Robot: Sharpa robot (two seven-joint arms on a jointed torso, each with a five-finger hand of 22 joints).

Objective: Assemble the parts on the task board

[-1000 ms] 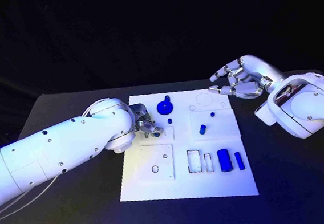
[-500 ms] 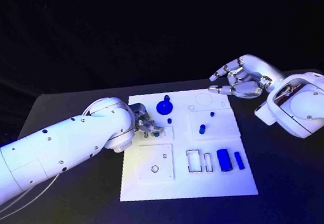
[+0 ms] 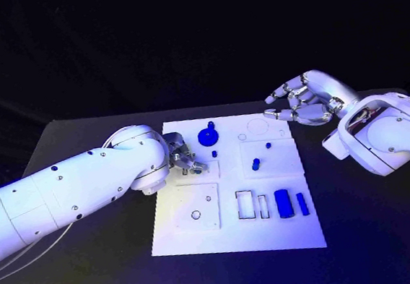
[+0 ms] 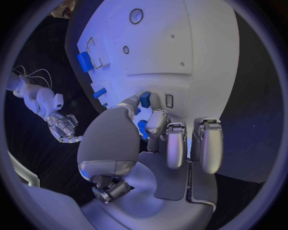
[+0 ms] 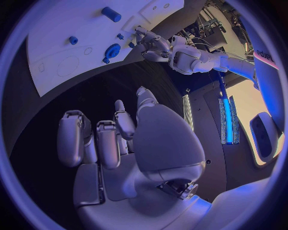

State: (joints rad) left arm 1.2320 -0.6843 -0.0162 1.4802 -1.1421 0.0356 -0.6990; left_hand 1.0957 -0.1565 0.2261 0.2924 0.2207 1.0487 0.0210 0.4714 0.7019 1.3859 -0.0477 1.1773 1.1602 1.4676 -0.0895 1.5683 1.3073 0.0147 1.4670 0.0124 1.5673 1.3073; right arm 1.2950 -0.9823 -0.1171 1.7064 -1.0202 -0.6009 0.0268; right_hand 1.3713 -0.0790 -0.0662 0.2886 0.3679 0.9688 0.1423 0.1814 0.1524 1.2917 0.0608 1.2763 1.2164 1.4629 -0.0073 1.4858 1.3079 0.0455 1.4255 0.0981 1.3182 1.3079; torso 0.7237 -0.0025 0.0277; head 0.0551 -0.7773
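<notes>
Hardly anything has shifted over the last second: the left hand [image 3: 183,158] has only fidgeted a little over the near-left part of the task board [image 3: 193,235], and the right hand has not budged.

From where I stand the white task board takes up the middle of the black table [image 3: 78,136], lying between the two arms. The left hand hangs low over it, thumb and a fingertip pinched on a small blue block [image 4: 145,99], the other fingers hanging straight. Just beyond its fingertips is a small rectangular slot [image 4: 169,100], which I take to be another piece's home, still empty.

The right hand [image 3: 301,101] hovers off the far right corner of the board, fingers loosely curled and apart, holding nothing.

As for progress, I'd call it midway. A blue round knob [image 3: 208,138] stands just beyond the left hand, with a small blue peg [image 3: 256,163] further toward the right hand. A blue cylinder [image 3: 283,203] and a thin blue bar [image 3: 302,203] lie loose on the near part, beside open rectangular recesses [image 3: 246,205], well away from either hand. A round hole [image 3: 195,215] nearby also looks unfilled.
</notes>
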